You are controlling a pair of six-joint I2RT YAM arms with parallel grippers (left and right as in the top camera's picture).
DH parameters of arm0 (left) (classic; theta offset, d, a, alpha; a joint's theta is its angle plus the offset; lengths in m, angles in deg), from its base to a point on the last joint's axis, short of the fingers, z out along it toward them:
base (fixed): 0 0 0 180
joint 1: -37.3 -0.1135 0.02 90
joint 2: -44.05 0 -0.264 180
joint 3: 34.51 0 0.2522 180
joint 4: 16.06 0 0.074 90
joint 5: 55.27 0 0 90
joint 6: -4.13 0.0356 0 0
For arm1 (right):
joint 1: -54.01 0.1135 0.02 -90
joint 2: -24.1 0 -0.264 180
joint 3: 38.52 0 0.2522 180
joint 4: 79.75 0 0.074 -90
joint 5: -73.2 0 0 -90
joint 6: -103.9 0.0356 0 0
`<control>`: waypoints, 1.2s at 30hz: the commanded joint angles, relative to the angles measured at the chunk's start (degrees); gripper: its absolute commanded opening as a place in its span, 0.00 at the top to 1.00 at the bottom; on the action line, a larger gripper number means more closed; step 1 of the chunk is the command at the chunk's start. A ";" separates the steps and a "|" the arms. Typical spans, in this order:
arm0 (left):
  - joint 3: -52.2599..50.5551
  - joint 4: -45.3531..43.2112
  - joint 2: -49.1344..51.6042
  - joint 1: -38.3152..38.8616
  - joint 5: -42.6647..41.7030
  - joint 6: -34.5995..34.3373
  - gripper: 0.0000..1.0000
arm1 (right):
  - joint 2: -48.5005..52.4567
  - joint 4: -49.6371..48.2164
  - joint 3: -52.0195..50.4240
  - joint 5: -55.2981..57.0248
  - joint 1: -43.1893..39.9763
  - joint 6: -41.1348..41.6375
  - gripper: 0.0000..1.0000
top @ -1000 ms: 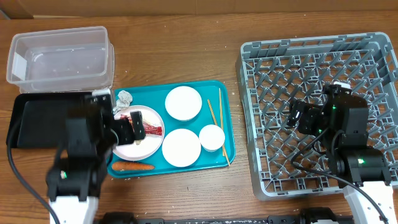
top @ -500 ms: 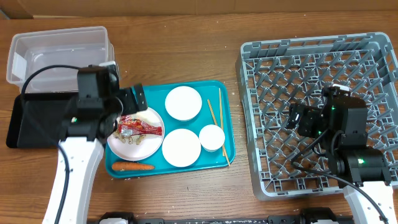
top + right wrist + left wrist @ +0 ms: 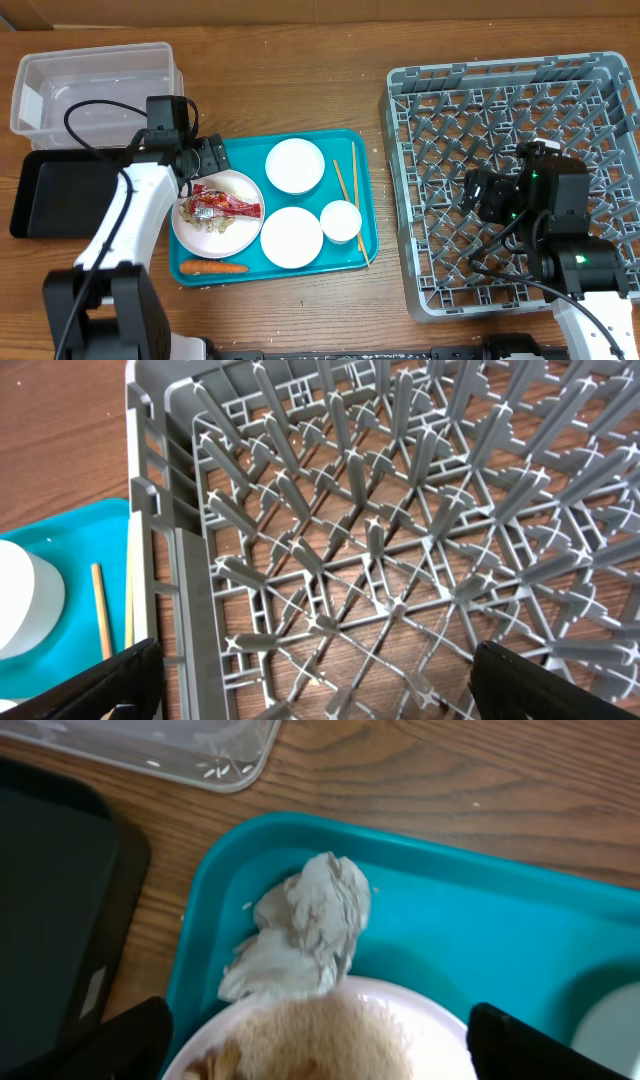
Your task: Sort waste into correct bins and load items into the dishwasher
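Left fingers (image 3: pixel 120 1045) were spread wide w/ nothing held, hanging over the 11 o'clock corner of the teal rectangular plastic tray (image 3: pixel 362 150) (clock as seen from overhead, 12 = far edge). Directly below them in the left wrist view lay a crumpled pale grey-white wad (image 3: pixel 305 925). Foil or tissue, couldn't tell. It sat on the tray floor, touching the 12 o'clock rim of the white round plate (image 3: pixel 182 235). Overhead, the arm hid the wad.

On that plate a red snack wrapper (image 3: pixel 226 208) lay across the middle, w/ pale rice-like crumbs (image 3: pixel 212 226) around it. A small orange carrot (image 3: pixel 212 268) lay on the tray just beside the plate, at its 6 o'clock. One white round dish (image 3: pixel 294 165) sat at the plate's 2 o'clock and a second white round dish (image 3: pixel 291 237) at its 4 o'clock. A small white cup (image 3: pixel 341 221) stood at 3 o'clock of the second dish. Thin wooden chopsticks (image 3: pixel 344 190) lay along the tray's 3 o'clock side.

A clear rectangular plastic tub (image 3: pixel 95 95) stood at 10 o'clock of the teal tray. A shallow black rectangular tray (image 3: pixel 60 195) lay at 9 o'clock, just beside the tub.

Right fingers (image 3: pixel 90 685) were also wide apart and empty, over the 9 o'clock part of the large grey plastic dish rack (image 3: pixel 500 90). The rack stood on the wooden tabletop (image 3: pixel 300 60) at 3 o'clock of the teal tray, near it.
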 commanded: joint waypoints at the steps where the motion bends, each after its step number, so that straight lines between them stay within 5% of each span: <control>1: 0.72 -2.60 3.21 -0.39 1.07 -0.94 0.13 | -0.37 0.15 1.73 0.52 -0.24 0.07 0.00; 6: 0.72 -7.41 6.54 -0.39 0.92 -0.94 0.37 | -0.37 0.13 1.73 0.52 -0.24 0.07 0.00; 20: 0.70 -10.05 8.98 -0.13 0.61 -0.94 0.69 | -0.37 0.33 1.73 0.55 -0.24 0.09 0.00; 25: 0.74 -10.49 9.14 -0.17 0.63 -0.94 0.96 | -0.37 0.28 1.73 0.55 -0.24 0.09 0.00; 36: 16.90 -7.13 6.58 -0.70 -4.20 3.19 0.96 | -0.37 0.31 1.73 0.55 -0.24 0.11 0.00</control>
